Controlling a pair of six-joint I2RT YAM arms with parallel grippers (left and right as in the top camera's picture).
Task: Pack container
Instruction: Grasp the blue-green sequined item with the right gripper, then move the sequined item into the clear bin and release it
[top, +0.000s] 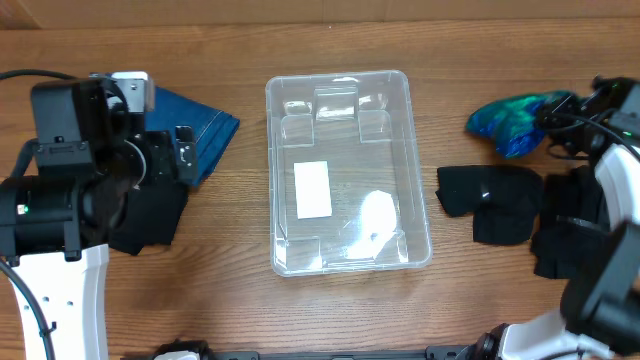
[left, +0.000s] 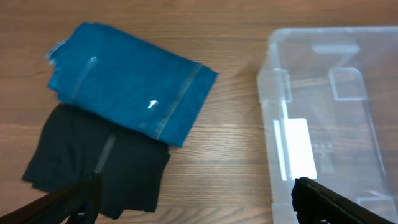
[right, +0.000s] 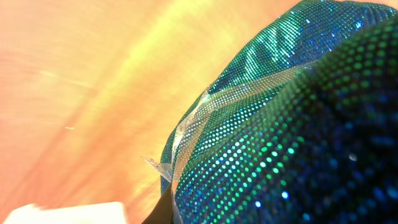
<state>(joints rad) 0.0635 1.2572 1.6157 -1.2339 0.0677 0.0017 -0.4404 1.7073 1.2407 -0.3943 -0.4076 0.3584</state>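
On your far left, the left claw (left: 196, 191) hangs over the wooden counter (top: 470, 290) with its fingers spread wide, holding nothing. Under and just behind it lies a folded blue denim cloth (left: 130, 87), one edge overlapping a black cloth (left: 93, 162) that sits nearer the arm's base; both are flat on the counter, left of the bin and apart from it. At the middle stands the container (top: 345, 150), upright with its mouth up, with only the white label (top: 313, 188) showing through its clear floor. Nothing lies between the denim and the bin's left rim. Right of the bin, near but not touching it, you have a heap of black garments (top: 495, 200), and behind that a crumpled blue-green sequined cloth (top: 515, 118). Your right claw (top: 562, 128) is right up against that sequined cloth: the wrist camera is filled with its shiny dots and a clear strip (right: 205, 118) across them. That claw's fingers are together, pinching the cloth.
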